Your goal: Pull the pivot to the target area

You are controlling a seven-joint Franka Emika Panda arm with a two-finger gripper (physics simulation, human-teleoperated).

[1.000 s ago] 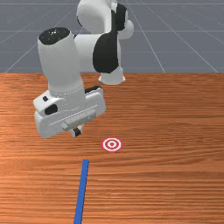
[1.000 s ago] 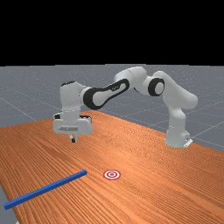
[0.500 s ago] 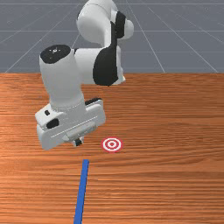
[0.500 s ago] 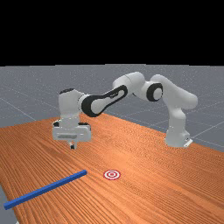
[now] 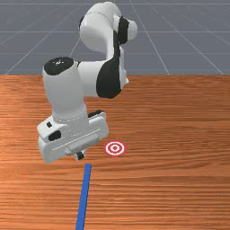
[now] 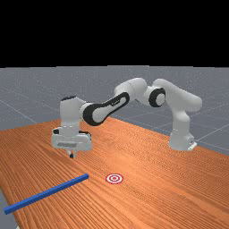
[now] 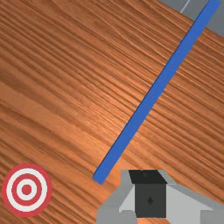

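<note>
Blue, the long straight bar is stretching from near the red-and-white ringed target toward the outer edge of the orange-brown wooden table; the closed, empty white-and-grey gripper is hovering on the bar's other side, probably for sweeping it across.

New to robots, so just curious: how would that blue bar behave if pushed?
The blue bar looks straight, so probably stiff. Flat sides suggest sliding, not rolling. Long and thin, it may swivel if pushed near one end.

Sim env: grid flr.
</note>
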